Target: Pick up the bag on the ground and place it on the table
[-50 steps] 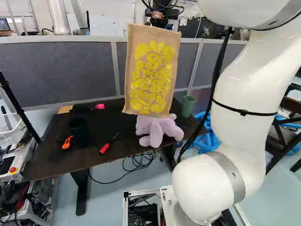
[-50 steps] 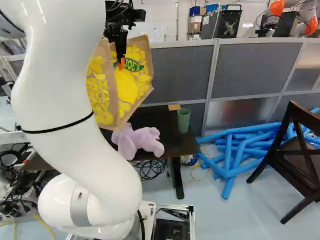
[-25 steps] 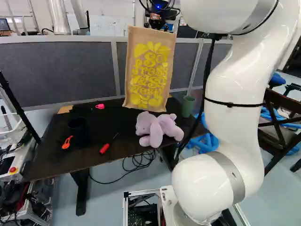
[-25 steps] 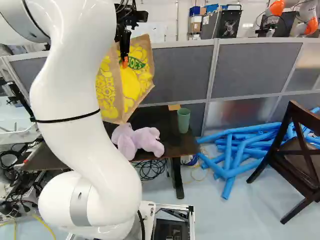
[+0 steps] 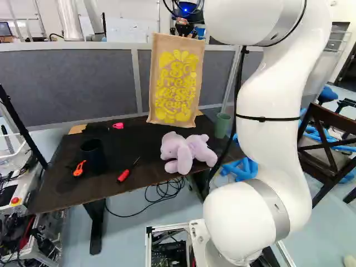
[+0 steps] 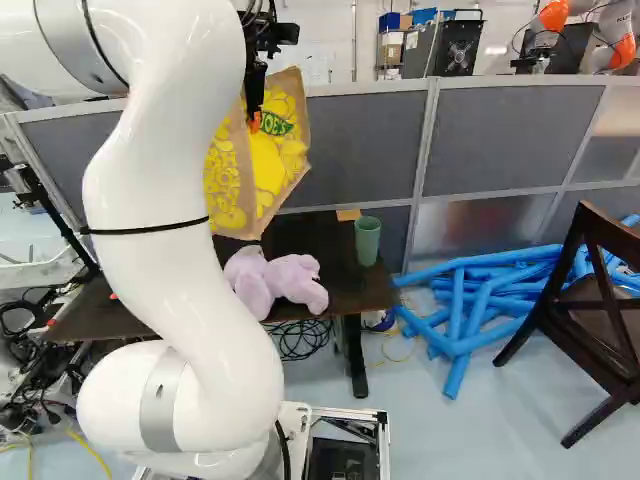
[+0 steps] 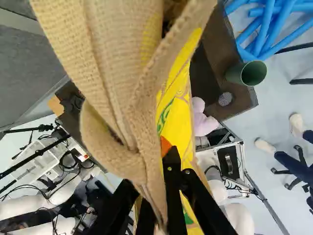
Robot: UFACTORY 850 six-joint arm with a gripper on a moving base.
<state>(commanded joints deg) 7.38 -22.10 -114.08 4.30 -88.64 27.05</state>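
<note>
Bag (image 5: 175,83) hangs from the tool (image 6: 254,121), lower edge over table (image 5: 58,181).

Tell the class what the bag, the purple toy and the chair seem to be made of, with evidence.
Bag: matte burlap or jute, shown by its coarse tan weave.
Toy: probably matte plush fabric, judging by its soft, rounded limbs.
Chair: probably wood, stained dark brown, given its squared bars.

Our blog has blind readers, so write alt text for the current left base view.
A tan bag with yellow lettering hangs from a raised white robot arm, in front of a gray partition. A dark table below holds a lilac plush toy, green cup, black container and red screwdriver. A dark chair stands at the right.
</note>
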